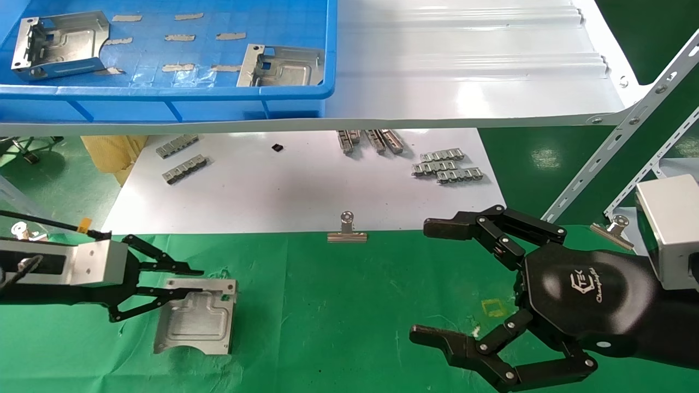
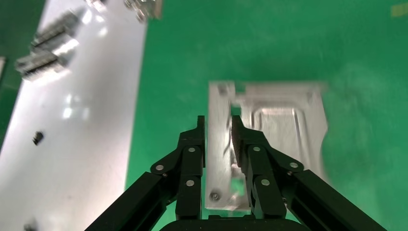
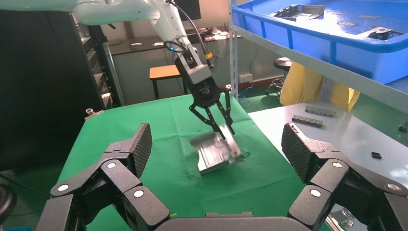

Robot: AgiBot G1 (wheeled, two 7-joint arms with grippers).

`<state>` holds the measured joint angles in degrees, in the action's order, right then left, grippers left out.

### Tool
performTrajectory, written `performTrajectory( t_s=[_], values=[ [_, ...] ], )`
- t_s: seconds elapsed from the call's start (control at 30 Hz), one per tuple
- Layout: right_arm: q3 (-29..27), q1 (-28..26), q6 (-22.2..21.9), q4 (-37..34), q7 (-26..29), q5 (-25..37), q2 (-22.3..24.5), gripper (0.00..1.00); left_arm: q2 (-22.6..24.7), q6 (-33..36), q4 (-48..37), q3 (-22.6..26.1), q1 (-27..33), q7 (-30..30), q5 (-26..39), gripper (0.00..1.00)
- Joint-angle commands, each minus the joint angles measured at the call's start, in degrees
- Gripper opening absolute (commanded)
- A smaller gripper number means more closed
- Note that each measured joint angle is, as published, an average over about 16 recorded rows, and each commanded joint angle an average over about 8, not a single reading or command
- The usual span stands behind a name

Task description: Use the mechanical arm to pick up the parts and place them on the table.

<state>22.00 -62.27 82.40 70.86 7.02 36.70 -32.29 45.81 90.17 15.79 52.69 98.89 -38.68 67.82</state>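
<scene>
My left gripper (image 1: 191, 284) is letting go of the folded edge of a silver bracket (image 1: 199, 319), one of the parts, at the left of the green table (image 1: 338, 316). The left wrist view shows the fingers (image 2: 240, 139) on either side of the bracket's (image 2: 284, 130) flange. In the right wrist view the bracket (image 3: 211, 156) drops tilted from the left gripper (image 3: 223, 130), its low edge at the cloth. My right gripper (image 1: 426, 279) is open and empty over the table's right side. Two more brackets (image 1: 60, 43) (image 1: 281, 65) lie in the blue bin (image 1: 164, 93).
The bin stands on a glossy white ribbed shelf (image 1: 464, 65). Below it a white sheet (image 1: 300, 185) holds grey segmented strips (image 1: 448, 166) (image 1: 183, 158). Binder clips (image 1: 347, 229) (image 1: 614, 226) grip the cloth's far edge. A yellow square outline (image 1: 494, 307) lies by the right gripper.
</scene>
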Motion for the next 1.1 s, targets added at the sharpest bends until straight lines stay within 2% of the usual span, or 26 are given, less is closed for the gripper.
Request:
performTrajectory(
  t_s=[0.03,0.23,0.47,0.6,0.9,1.1],
  values=[
    [0.0,0.0,0.0,0.0,0.0,0.0,0.0,1.00,0.3,0.4,-1.3,-0.1,0.1,-0.8,-0.5,1.00],
    [0.0,0.0,0.0,0.0,0.0,0.0,0.0,1.00,0.0,1.3,-1.1,0.7,0.9,2.3,-2.8,1.00],
    [0.0,0.0,0.0,0.0,0.0,0.0,0.0,1.00,-2.4,1.3,0.6,0.0,-0.8,10.9,-10.6,1.00],
    [0.0,0.0,0.0,0.0,0.0,0.0,0.0,1.00,-3.3,1.3,0.7,-0.8,-2.2,13.5,-14.4,1.00],
    [0.0,0.0,0.0,0.0,0.0,0.0,0.0,1.00,-3.4,1.2,1.2,-1.3,-2.7,13.9,-14.7,1.00],
    [0.0,0.0,0.0,0.0,0.0,0.0,0.0,1.00,-3.9,0.9,5.0,-3.6,-5.0,16.2,-15.4,1.00]
  ],
)
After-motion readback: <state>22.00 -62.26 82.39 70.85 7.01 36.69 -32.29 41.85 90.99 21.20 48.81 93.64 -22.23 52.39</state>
